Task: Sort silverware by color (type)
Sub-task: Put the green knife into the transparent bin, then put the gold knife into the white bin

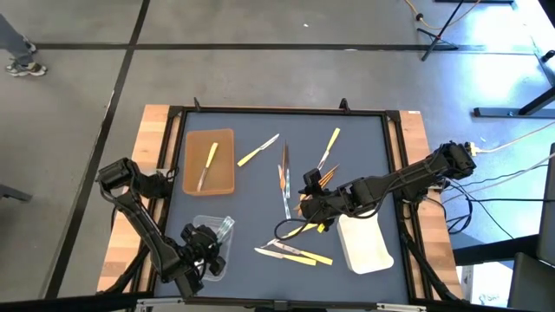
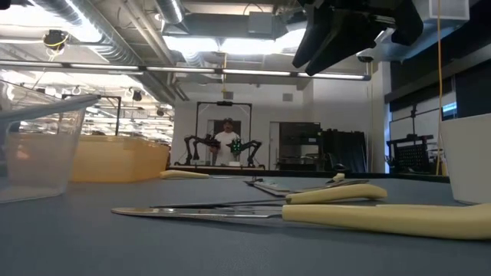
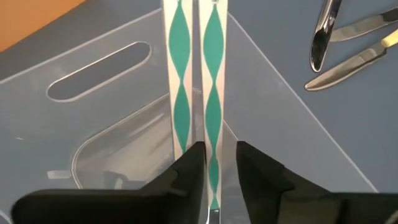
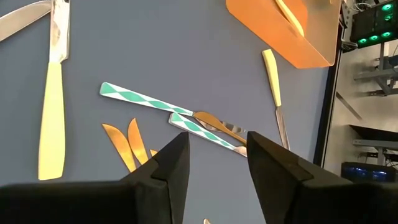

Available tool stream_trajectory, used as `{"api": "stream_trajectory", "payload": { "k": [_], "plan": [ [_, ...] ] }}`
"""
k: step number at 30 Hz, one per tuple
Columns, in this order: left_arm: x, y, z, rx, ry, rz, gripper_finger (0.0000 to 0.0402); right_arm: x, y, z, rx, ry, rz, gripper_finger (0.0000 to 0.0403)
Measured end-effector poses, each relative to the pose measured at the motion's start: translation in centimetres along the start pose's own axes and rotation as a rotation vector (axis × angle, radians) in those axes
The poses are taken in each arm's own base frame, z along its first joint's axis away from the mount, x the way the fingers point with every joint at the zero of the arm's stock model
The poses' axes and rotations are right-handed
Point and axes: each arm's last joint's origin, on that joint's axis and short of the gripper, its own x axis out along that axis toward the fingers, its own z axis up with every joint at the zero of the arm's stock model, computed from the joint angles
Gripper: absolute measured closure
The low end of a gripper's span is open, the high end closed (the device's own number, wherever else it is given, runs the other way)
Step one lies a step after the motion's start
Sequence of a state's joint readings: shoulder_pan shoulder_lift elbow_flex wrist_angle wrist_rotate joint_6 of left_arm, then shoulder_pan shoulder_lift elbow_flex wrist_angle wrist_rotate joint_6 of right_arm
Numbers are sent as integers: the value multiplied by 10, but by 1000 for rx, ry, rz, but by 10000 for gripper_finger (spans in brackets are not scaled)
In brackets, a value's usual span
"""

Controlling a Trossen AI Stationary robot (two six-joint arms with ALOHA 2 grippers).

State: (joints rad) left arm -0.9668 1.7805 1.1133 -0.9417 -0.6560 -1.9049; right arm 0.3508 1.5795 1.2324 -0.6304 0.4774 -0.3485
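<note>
Two utensils with green-and-white patterned handles (image 3: 180,74) lie side by side in the clear tray (image 3: 93,124) at the table's near left. My left gripper (image 3: 222,146) hangs over that tray (image 1: 218,227), open, its fingers on either side of the right-hand handle. My right gripper (image 4: 217,135) is open and holds nothing, above the table's middle (image 1: 310,201). Below it lie two more green-patterned utensils (image 4: 149,99), tan wooden ones (image 4: 127,146) and a yellow-handled knife (image 4: 53,112). More silverware (image 1: 290,253) is scattered over the mat. My left gripper comes slanting down from the table's near side, its fingers lying along the right-hand patterned handle (image 3: 214,134). That handle rests in the clear tray. One finger (image 3: 189,171) overlaps the handle's edge; whether it touches, I cannot tell. The other finger stands clear of it.
A brown tray (image 1: 210,178) at the far left holds one yellow-handled utensil (image 1: 208,163). A white tray (image 1: 366,247) sits at the near right beside my right arm. Silvery knives (image 3: 323,37) lie on the mat just beyond the clear tray. A black frame (image 1: 286,110) rims the mat.
</note>
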Motion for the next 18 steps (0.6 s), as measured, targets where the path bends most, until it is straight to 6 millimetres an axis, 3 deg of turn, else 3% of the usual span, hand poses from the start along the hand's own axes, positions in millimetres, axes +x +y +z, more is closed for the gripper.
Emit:
{"api": "stream_trajectory", "payload": {
  "k": [6,18],
  "plan": [
    [0,0,0,7,-1,-1,279,0,0,0,-20,0,0,253],
    [-26,4,20,-34,5,-98,277,0,1,0,-27,0,1,253]
  ]
}}
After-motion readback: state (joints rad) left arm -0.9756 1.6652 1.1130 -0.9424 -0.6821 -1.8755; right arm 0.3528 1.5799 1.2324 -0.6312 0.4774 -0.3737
